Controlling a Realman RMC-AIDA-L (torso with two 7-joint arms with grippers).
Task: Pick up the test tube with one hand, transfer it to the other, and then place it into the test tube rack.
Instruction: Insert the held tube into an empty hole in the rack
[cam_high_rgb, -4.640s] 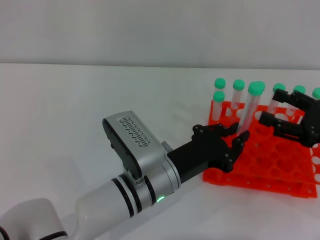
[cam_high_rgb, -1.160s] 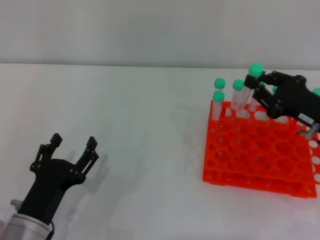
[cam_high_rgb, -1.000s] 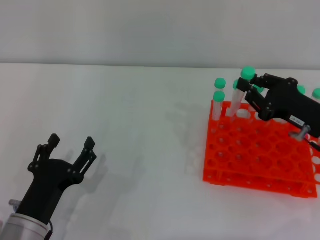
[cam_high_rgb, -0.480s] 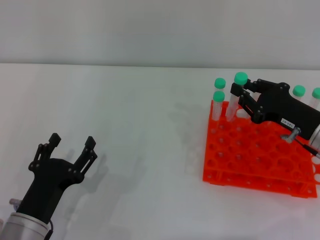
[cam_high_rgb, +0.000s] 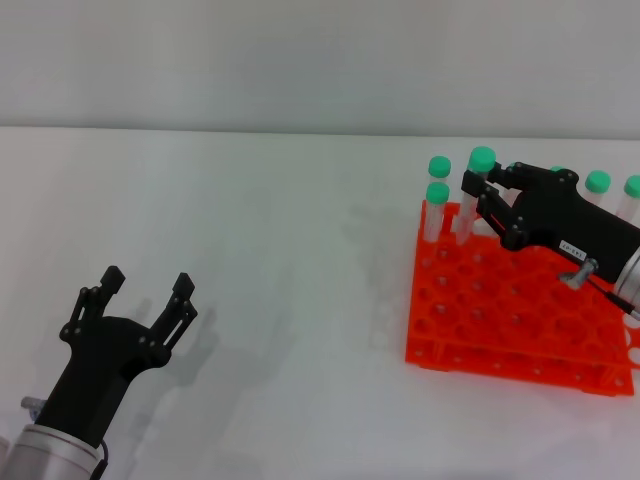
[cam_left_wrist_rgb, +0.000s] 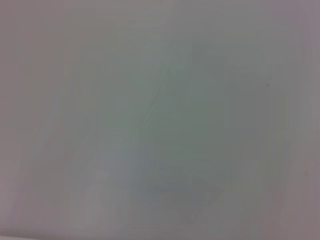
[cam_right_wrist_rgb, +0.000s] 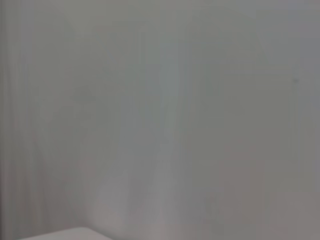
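The orange test tube rack (cam_high_rgb: 500, 320) stands at the right in the head view. My right gripper (cam_high_rgb: 478, 198), blocky with a small white label, reaches over the rack's far-left part. It is shut on the test tube (cam_high_rgb: 480, 160), which stands nearly upright with its lower end in a back-row hole. My left gripper (cam_high_rgb: 147, 278), the thin-fingered claw, is open and empty, low at the near left, far from the rack. Both wrist views show only blank grey.
Other green-capped tubes stand in the rack's back rows: two (cam_high_rgb: 438, 180) just left of the held tube, and more (cam_high_rgb: 598, 181) behind my right gripper, partly hidden. White tabletop (cam_high_rgb: 300, 250) lies between my left gripper and the rack.
My right gripper carried the tube left and down from above the rack's back row until it stood in a hole. My left arm drew back from the rack to the near left earlier.
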